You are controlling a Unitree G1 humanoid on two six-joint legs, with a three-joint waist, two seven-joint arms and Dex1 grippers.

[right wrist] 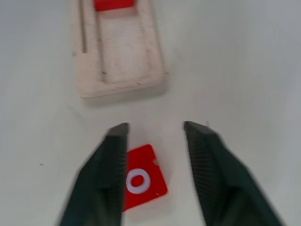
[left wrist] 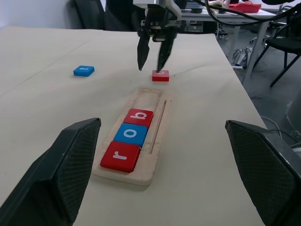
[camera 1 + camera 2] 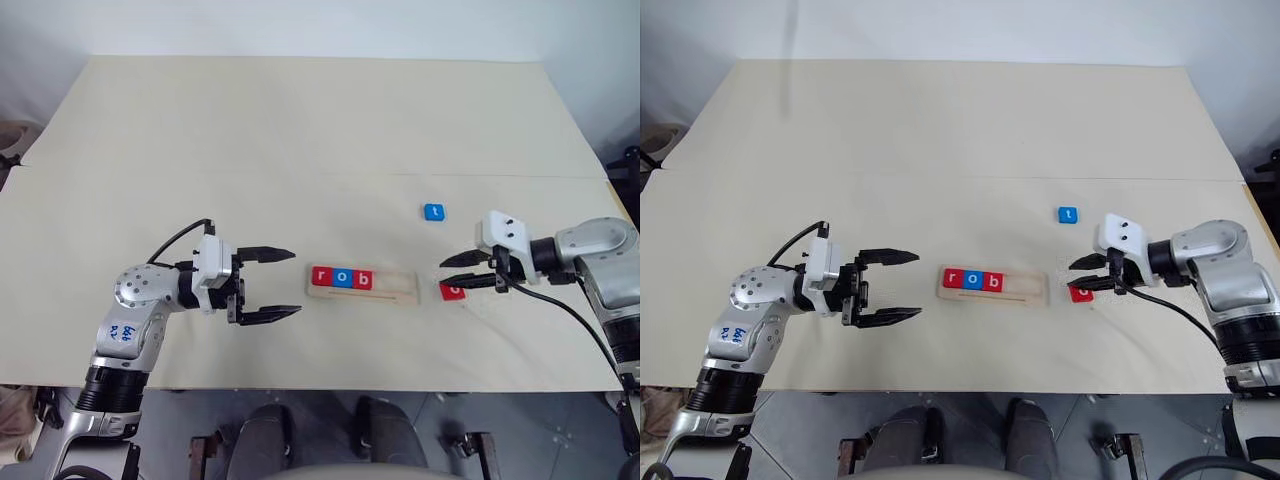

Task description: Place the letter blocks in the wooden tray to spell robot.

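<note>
**Three letters seated, red "o" under the right gripper**

Wooden tray (image 3: 385,291) lying lengthwise near the table's (image 3: 300,130) front edge, between the two arms. Seated in its left part, side by side and touching: red "r" block (image 3: 321,277), blue "o" block (image 3: 342,278), red "b" block (image 3: 364,280). Right part of the groove bare.

Red "o" block (image 1: 141,179) flat on the table just off the tray's right end, at about 3 o'clock from it, close but apart. Blue "t" block (image 3: 434,212) flat on the table at roughly 1 o'clock from the tray, well apart from it and from the red "o".

Right gripper (image 1: 155,129) tilted down over the red "o", pointing toward the tray. Fingers parted, neither pinching anything: one finger (image 1: 113,155) over the block's edge, the other (image 1: 202,155) off to its side over bare table. Cannot tell whether the near finger touches the block.

Left gripper (image 3: 284,284) at 9 o'clock from the tray, held level, pointing at the tray's left end. Fingers (image 2: 70,160) spread wide, gripping nothing, clear of the tray.
</note>
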